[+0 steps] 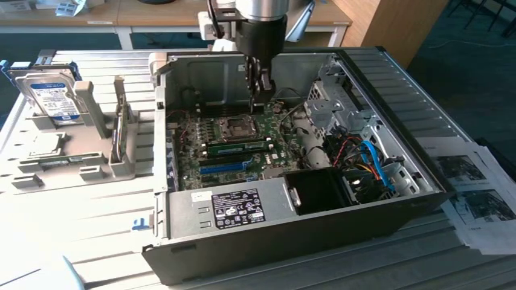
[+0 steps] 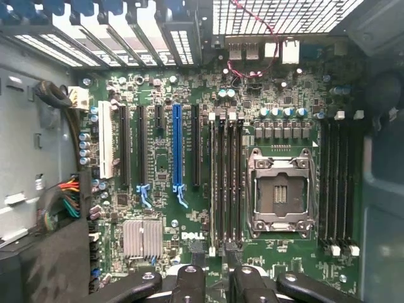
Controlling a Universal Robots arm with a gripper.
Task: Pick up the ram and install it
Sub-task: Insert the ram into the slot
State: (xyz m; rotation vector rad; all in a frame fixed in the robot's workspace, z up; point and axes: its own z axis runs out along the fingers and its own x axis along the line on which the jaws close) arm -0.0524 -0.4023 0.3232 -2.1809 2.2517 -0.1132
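Observation:
In the exterior view, the ram [image 1: 238, 147] is a thin green stick lying along the memory slots beside the empty processor socket [image 1: 239, 125], inside the open computer case [image 1: 241, 208]. It seems seated in a slot. My gripper [image 1: 260, 101] hangs inside the case above the motherboard, apart from the stick. The wrist view looks straight down on the board. There my gripper [image 2: 216, 278] is open with nothing between its black fingertips [image 2: 189, 278], which straddle one end of the memory slots [image 2: 226, 183]. I cannot tell from this view which slot holds the stick.
A bright-blue expansion slot [image 1: 224, 167] runs near the ram. Coloured cables [image 1: 371, 160] and a black shroud [image 1: 318, 190] fill the case at the exterior view's right. A hard drive [image 1: 52, 99] stands in a grey fixture [image 1: 89, 163] at the left. Printed sheets [image 1: 475, 193] lie at the right.

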